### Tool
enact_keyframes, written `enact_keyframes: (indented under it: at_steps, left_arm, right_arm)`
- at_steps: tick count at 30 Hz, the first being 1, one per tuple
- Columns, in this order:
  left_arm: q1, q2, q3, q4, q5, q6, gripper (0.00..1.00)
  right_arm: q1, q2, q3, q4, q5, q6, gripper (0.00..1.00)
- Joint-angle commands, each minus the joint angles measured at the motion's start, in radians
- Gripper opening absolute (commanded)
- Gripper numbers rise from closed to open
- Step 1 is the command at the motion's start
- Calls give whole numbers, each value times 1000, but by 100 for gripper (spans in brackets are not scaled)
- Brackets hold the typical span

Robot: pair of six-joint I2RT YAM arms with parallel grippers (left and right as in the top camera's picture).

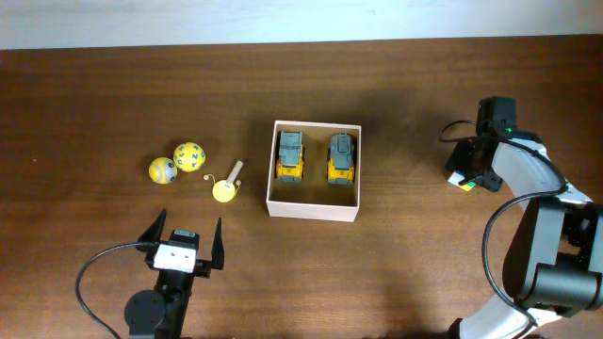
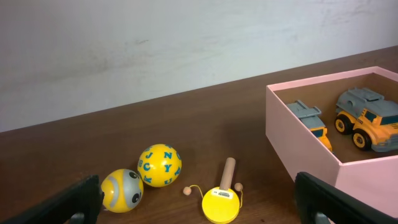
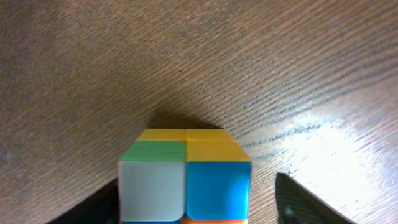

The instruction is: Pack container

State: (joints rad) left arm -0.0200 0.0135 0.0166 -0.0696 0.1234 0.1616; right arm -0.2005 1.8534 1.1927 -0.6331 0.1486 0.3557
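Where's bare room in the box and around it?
Container: floor bare along the near wall, trucks fill the far half. Table bare between container and cube. Crowded left of it: balls, yellow toy.

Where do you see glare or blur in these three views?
Right wrist: bright glare on the table right of the cube. Left wrist: its own fingers are dark, blurred shapes at the bottom corners. Overhead: even light, no glare, a soft shadow around the container.
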Motion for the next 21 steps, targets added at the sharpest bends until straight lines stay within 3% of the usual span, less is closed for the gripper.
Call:
enact_keyframes:
  at_steps: [1,5,21]
  left_arm:
    - [3,-6,-8,2,-4,13,99]
    - [3,-6,-8,2,-4,13,99]
    - [3,-6,-8,2,-4,13,99]
  right_arm:
    - [-3,8,-3,4,10,-8,61]
    - [-3,8,-3,5,8,-8,56]
    - [-3,7,66,-32,-172,-71,55]
